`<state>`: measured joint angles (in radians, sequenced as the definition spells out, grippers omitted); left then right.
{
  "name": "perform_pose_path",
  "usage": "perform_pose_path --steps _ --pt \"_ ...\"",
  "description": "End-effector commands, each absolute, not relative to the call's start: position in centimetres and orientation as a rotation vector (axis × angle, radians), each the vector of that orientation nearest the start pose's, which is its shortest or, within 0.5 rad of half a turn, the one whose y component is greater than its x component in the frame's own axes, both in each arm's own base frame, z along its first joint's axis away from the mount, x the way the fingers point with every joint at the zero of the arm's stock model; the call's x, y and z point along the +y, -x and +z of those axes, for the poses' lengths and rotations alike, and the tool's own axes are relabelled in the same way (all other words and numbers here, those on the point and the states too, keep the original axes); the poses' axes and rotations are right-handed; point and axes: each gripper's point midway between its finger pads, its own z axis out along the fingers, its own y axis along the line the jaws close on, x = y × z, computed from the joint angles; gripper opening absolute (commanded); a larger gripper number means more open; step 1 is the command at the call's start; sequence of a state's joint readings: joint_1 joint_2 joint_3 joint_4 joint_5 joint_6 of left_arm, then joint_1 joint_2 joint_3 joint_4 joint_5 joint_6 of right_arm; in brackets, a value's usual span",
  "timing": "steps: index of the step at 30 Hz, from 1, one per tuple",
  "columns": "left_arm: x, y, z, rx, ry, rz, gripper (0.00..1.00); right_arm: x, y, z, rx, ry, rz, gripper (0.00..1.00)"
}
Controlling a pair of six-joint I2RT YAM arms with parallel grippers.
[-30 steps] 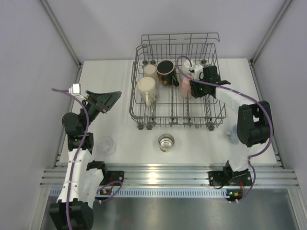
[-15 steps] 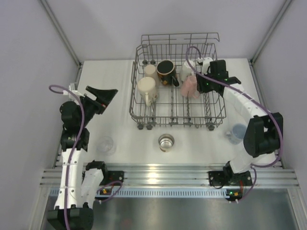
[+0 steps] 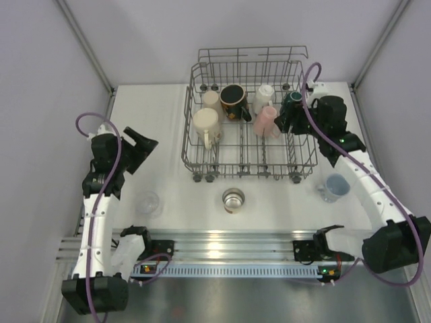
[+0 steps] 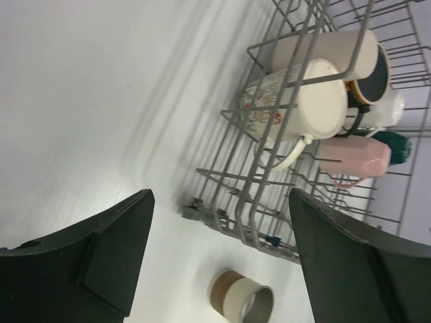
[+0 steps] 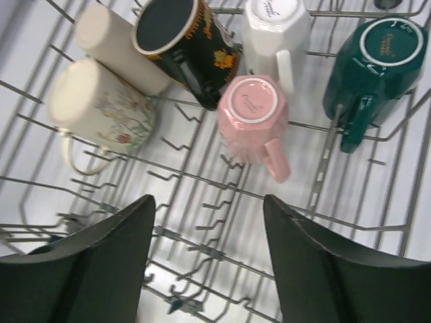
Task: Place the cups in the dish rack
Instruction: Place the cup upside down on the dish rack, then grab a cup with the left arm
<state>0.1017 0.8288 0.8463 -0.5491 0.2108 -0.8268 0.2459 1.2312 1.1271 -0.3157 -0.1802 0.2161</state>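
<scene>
The dish rack (image 3: 187, 145) holds a cream mug (image 3: 205, 125), a cream cup (image 3: 211, 99), a black mug (image 3: 232, 101), a white cup (image 3: 264, 97), a pink mug (image 3: 267, 120) and a dark green mug (image 3: 291, 101). My right gripper (image 3: 288, 121) hovers open over the rack's right side. In the right wrist view the right gripper (image 5: 209, 262) has nothing between its fingers, with the pink mug (image 5: 252, 124) and the green mug (image 5: 374, 64) ahead. My left gripper (image 3: 138, 151) is open left of the rack. In the left wrist view the left gripper (image 4: 219, 262) frames a brown-banded cup (image 4: 242, 303) on the table.
The brown-banded cup (image 3: 233, 199) stands in front of the rack. A clear cup (image 3: 148, 202) sits at the near left and a pale bluish cup (image 3: 335, 186) at the near right. The rack's tall back wall (image 3: 252, 54) rises behind the mugs.
My right gripper let go of the pink mug in the rack, opened and drew back to the right. My left arm swung back and lower, its jaws narrowing slightly.
</scene>
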Motion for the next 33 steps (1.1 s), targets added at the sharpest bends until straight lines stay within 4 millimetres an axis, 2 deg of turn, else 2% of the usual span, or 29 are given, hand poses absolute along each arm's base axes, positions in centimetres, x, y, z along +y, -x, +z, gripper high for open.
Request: perform_pose_path --steps 1,2,4,6,9,13,17,19,21,26,29,33 --pt "-2.2 -27.8 24.1 2.01 0.685 -0.469 0.87 15.3 -35.8 29.5 1.837 0.098 0.662 0.68" --pt "-1.3 -27.6 23.9 2.024 0.698 -0.403 0.88 15.8 -35.3 29.9 1.817 0.11 0.696 0.71" --pt "-0.7 -27.4 23.6 2.065 0.633 -0.33 0.88 15.9 -34.7 30.7 1.754 0.104 0.714 0.85" --pt "0.4 -27.1 22.9 2.095 0.661 -0.249 0.88 16.1 -34.2 31.2 1.705 0.084 0.745 0.99" --pt "1.9 -26.6 22.4 2.073 0.742 -0.161 0.9 16.3 -33.5 30.9 1.688 0.069 0.777 0.99" --pt "3.4 -26.1 21.8 2.036 0.842 -0.084 0.98 16.4 -33.0 29.8 1.702 0.062 0.787 0.99" --pt "3.1 -26.1 20.5 2.084 0.911 -0.093 0.98 16.4 -32.8 29.6 1.712 0.072 0.778 0.99" --pt "2.3 -26.0 20.1 2.109 0.938 -0.146 0.98 16.4 -32.8 29.7 1.711 0.077 0.773 1.0" --pt "2.3 -25.6 19.3 2.099 1.047 -0.148 0.97 16.6 -32.6 29.5 1.713 0.086 0.772 0.99" --pt "3.1 -23.7 17.3 2.123 1.269 -0.059 0.95 16.7 -32.6 29.3 1.726 0.099 0.762 0.99" --pt "2.9 -22.3 16.1 2.151 1.36 -0.035 0.94 16.8 -32.5 29.0 1.739 0.106 0.76 0.99" --pt "2.9 -21.0 16.4 2.172 1.41 0.001 0.95 16.8 -32.4 28.9 1.741 0.109 0.754 0.99"
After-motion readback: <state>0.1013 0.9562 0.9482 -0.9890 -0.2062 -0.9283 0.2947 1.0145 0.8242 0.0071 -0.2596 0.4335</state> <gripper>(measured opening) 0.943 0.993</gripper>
